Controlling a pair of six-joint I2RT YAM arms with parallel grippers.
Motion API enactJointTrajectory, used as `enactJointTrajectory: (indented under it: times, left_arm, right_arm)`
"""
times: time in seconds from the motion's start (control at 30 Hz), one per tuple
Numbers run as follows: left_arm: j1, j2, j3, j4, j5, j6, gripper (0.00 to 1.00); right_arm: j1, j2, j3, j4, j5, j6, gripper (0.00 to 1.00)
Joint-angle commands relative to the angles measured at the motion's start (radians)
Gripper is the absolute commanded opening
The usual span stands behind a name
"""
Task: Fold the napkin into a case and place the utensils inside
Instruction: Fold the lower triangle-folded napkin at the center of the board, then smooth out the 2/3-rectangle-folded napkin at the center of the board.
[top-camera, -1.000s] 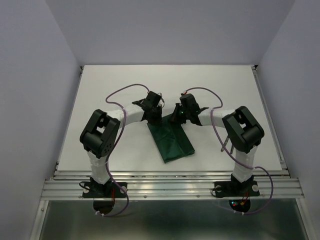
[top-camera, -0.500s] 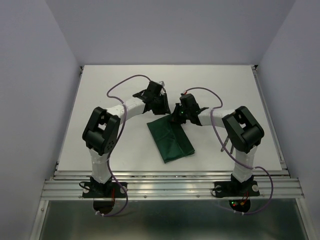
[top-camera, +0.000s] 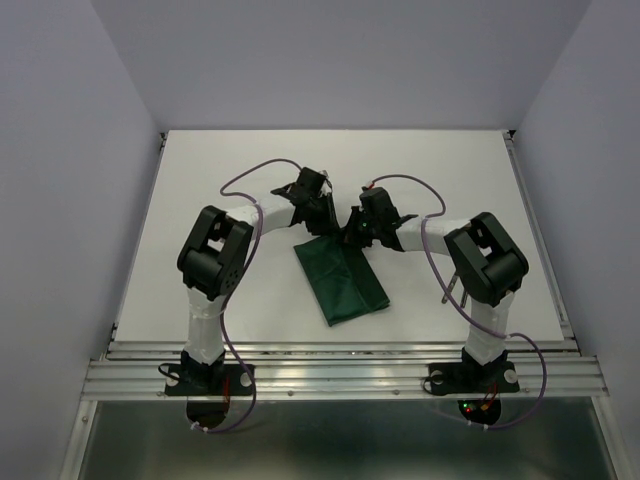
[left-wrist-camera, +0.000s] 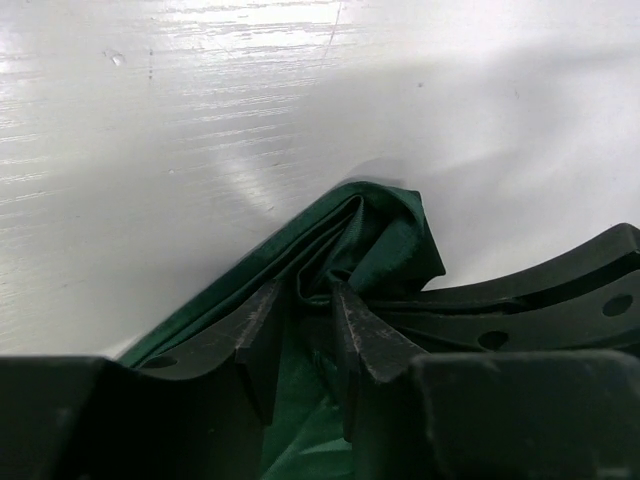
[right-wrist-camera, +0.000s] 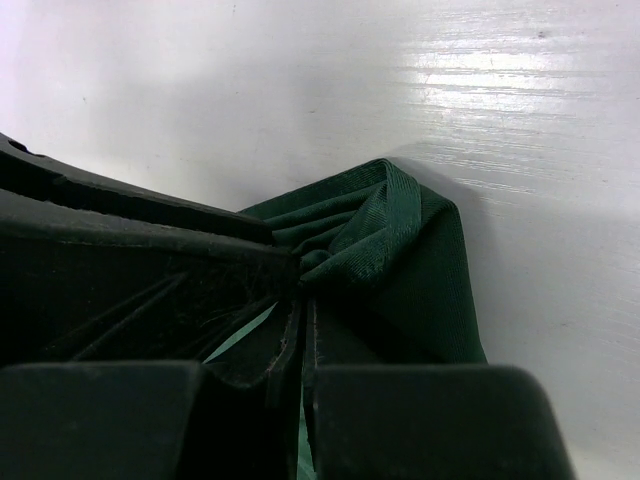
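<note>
Overhead, the left claw (top-camera: 322, 214) and right claw (top-camera: 353, 232) meet almost tip to tip at the far end of the folded napkin (top-camera: 345, 285). The napkin runs back from their tips toward the arm bases on the white table (top-camera: 200, 190). A careless swing could knock one claw into the other. Open table lies beyond them and to each outer side. Well off the right claw's outer side, two slim rods, likely the utensils (top-camera: 455, 288), sit half hidden by that arm.

Through the left wrist, the left claw (left-wrist-camera: 305, 300) has its jaws partly apart, straddling a bunched corner of the napkin (left-wrist-camera: 385, 235) without pinching it. Closing here could catch too many layers or drag the fold askew. Bare table lies just ahead.

Through the right wrist, the right claw (right-wrist-camera: 300, 300) is clamped tight on a pleated wad of napkin (right-wrist-camera: 400, 240) at its tips. A hard pull upward or sideways could undo the folds, since soft cloth slides easily.
</note>
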Motion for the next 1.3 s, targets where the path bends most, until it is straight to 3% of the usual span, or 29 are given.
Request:
enactJointTrajectory:
  times: [0.0,0.37,0.67,0.83,0.87,1.0,1.13,1.27]
  left_arm:
    - [0.001,-0.014,0.020,0.037,0.043,-0.020,0.36]
    - [0.018,0.006,0.006,0.084,0.134,-0.033,0.35]
    - [0.018,0.047,0.019,0.040,0.125,-0.005,0.31]
    - [0.018,0.041,0.009,0.042,0.132,0.000,0.10]
    - [0.018,0.041,0.011,0.042,0.133,0.000,0.00]
    - [0.018,0.040,0.008,0.042,0.130,0.000,0.00]
    - [0.018,0.034,0.005,0.042,0.115,0.006,0.00]
    - [0.018,0.034,-0.003,0.042,0.107,0.009,0.00]
  right_arm:
    - [0.008,0.015,0.028,-0.005,-0.005,-0.016,0.01]
    - [0.017,0.029,0.039,-0.012,-0.008,-0.019,0.01]
    - [0.017,0.029,0.043,-0.016,-0.004,-0.021,0.01]
    - [0.017,0.037,0.048,-0.018,-0.005,-0.021,0.01]
    - [0.017,0.038,0.049,-0.018,-0.005,-0.021,0.01]
    - [0.017,0.035,0.052,-0.022,-0.005,-0.022,0.01]
    - [0.017,0.005,0.043,-0.029,0.001,-0.025,0.31]
    - [0.017,-0.050,0.028,-0.027,0.018,-0.030,0.42]
